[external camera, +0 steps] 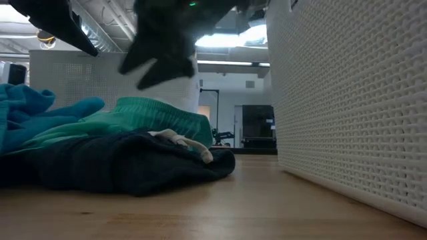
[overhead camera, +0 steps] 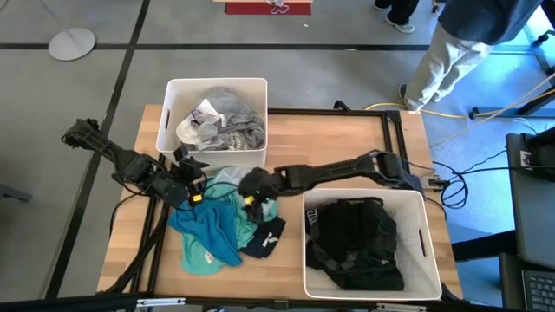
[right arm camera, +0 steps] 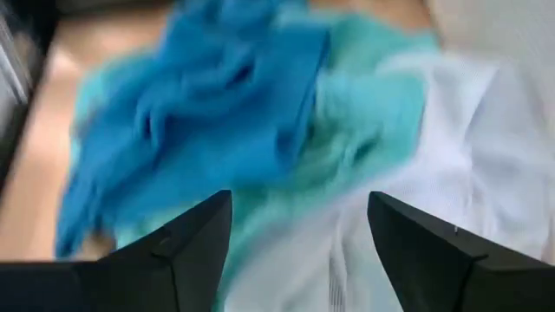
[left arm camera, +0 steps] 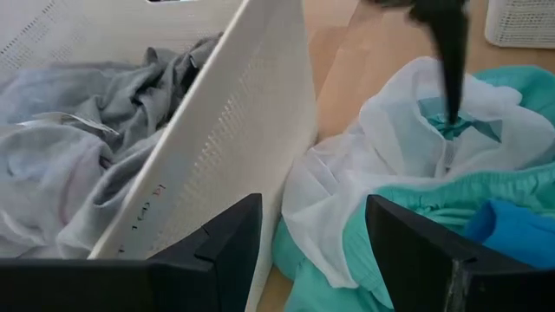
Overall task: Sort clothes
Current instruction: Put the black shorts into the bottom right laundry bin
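We see the clothes pile (overhead camera: 221, 230) on the table (overhead camera: 130, 234) between the bins. Our right gripper (overhead camera: 251, 186) hovers open over the pile's far edge, above a white garment (left arm camera: 390, 130). Our left gripper (overhead camera: 195, 182) stands open just left, near the far bin (overhead camera: 169, 113) of light clothes.

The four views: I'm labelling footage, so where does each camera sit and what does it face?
High: overhead, straight down on table, both arms, two bins.
Low: table height, level past the pile into the room; dark arm parts above.
Left wrist: past open left end effector toward grey-filled bin and white garment.
Right wrist: open right end effector over the pile.
Both wrist views share the white garment.
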You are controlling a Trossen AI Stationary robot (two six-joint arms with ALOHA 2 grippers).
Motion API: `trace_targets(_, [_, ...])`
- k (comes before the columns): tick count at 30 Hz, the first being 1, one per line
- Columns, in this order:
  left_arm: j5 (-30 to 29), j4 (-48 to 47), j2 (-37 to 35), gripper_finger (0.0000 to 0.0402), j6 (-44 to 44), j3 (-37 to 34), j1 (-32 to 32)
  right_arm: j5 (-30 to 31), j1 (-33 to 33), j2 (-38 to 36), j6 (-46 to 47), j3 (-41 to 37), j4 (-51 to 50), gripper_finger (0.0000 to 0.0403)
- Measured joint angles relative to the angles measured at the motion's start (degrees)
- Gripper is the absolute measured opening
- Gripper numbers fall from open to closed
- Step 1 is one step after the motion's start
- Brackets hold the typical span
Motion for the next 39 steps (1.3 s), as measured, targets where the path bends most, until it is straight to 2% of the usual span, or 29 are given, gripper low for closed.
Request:
trace_targets(4, [-0.1, 0.0, 0.0, 0.0196, 0.0, 0.0, 0.0, -5.6, -0.6, 3.2, 1.4, 1.4, 6.3, 0.0269])
trace_targets(8, [-0.1, -0.3, 0.0, 0.0196, 0.0, 0.0, 0.0, -11.6, 1.2, 6.4, 0.8, 0.8, 2.2, 0.0269])
trace_targets(21, [-0.3, -0.1, 0.0, 0.0196, 0.6, 0.0, 0.0, -17.9, 7.4, 5.7, -4.7, 1.1, -1.3, 0.0269])
trace_targets(27, [-0.3, -0.1, 0.0, 0.0196, 0.5, 0.0, 0.0, -17.3, 8.7, 5.7, -11.1, 1.1, -4.4, 0.0269])
trace_targets(34, [-0.3, 0.0, 0.0, 0.0196, 0.2, 0.0, 0.0, -8.8, 8.4, 6.5, -15.6, 1.1, -13.1, 0.0269])
trace_targets(39, [-0.3, 0.1, 0.0, 0.0196, 0.2, 0.0, 0.0, -5.9, 8.2, 8.9, -16.1, 1.1, -13.6, 0.0269])
